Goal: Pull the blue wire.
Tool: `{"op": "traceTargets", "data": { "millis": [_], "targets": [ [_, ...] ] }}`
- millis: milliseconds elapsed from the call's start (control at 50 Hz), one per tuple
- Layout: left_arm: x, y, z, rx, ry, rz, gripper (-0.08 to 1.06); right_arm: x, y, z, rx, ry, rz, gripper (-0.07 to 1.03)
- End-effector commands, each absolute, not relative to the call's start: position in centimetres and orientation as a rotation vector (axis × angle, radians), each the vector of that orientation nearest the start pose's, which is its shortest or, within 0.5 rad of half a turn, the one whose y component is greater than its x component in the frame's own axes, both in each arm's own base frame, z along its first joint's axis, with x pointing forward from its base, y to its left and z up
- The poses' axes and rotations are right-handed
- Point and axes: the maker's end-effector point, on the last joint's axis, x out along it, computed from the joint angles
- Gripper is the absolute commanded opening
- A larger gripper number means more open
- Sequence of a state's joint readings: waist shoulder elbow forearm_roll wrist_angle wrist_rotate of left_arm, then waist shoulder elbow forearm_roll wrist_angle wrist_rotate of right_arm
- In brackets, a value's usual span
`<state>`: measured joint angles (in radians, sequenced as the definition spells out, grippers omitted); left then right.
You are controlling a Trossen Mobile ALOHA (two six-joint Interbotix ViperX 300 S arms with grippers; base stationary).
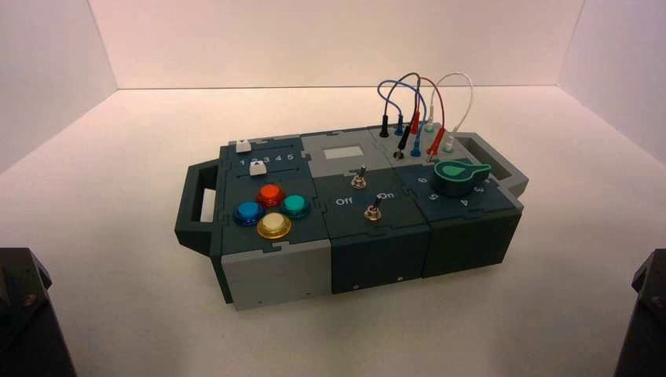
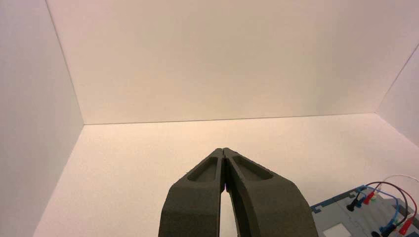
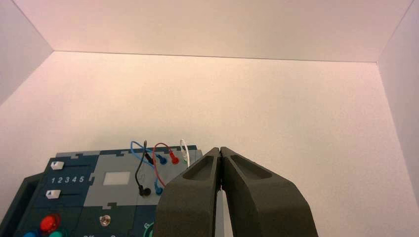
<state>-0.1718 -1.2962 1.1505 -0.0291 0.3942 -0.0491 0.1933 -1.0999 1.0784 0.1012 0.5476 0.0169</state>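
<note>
Arching blue wire (image 1: 425, 100) near box's (image 1: 369, 220) far edge.

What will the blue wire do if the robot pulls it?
The blue wire looks thin, so it will probably bend easily. Its blue plugs sit on the box, so it may tug first. It might brush the black wire crossing it.
</note>
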Motion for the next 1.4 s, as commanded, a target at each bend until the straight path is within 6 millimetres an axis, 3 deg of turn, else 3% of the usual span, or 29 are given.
{"op": "traceTargets", "data": {
  "millis": [20,380,620,780,1160,1400],
  "targets": [
    [19.5,-3.5,27.0,-0.051,0.256,-0.169,-0.03,21.0,5.0,24.0,0.073,0.526,0.212,-0.02],
    [19.6,-3.5,26.8,-0.042,0.276,-0.17,-0.03,21.0,5.3,23.8,0.09,0.541,0.221,-0.02],
    [20.0,-4.1,25.6,-0.041,0.362,-0.192,-0.03,20.9,6.3,22.3,0.082,0.633,0.254,-0.02],
    [20.0,-6.1,24.5,-0.022,0.428,-0.279,-0.03,20.9,7.5,21.3,0.059,0.695,0.302,-0.02],
    [18.8,-12.4,19.3,0.106,0.692,-0.534,-0.03,21.2,9.1,17.9,0.029,0.876,0.341,-0.02],
    [18.2,-14.9,17.2,0.157,0.801,-0.615,-0.03,20.6,11.2,16.4,0.001,0.954,0.412,-0.02]
  ]
}}
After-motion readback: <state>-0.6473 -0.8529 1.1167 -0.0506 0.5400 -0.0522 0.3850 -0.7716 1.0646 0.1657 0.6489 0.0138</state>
